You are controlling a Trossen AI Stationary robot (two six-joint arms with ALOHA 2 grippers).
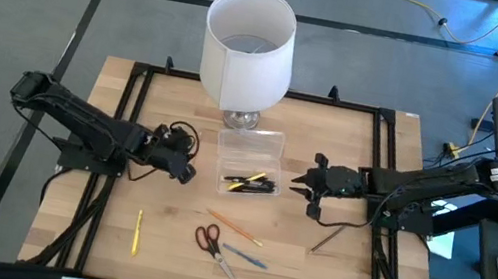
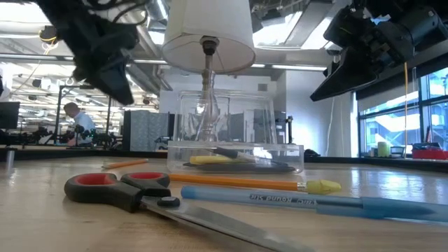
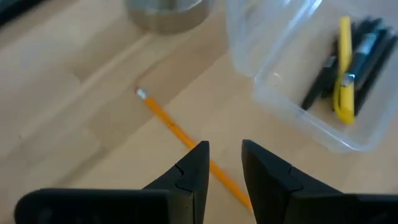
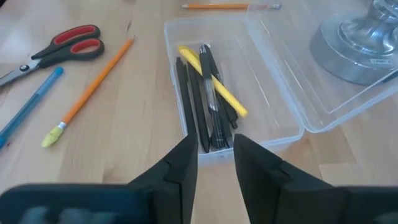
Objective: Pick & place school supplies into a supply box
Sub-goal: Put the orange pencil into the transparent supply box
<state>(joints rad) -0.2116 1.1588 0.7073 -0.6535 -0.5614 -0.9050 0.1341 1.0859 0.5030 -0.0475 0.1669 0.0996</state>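
Observation:
The clear supply box [image 1: 247, 165] stands mid-table with its lid open toward the far edge. It holds a yellow pen [image 4: 211, 78] and dark pens [image 4: 193, 106]. On the near side lie the red-handled scissors [image 1: 210, 241], an orange pencil [image 1: 234, 228] and a blue pen [image 1: 245, 256]. A yellow pen [image 1: 137, 232] lies nearer the left edge and a dark pen [image 1: 329, 237] nearer the right. My left gripper [image 3: 225, 155] hovers open, left of the box, above a second orange pencil [image 3: 165, 118]. My right gripper [image 4: 216, 152] hovers open at the box's right end.
A white lampshade [image 1: 248, 48] on a metal base [image 4: 360, 43] stands just beyond the box's open lid. Black frame rails [image 1: 131, 120] run along the table's sides. Bare wood lies between the box and the supplies on the near side.

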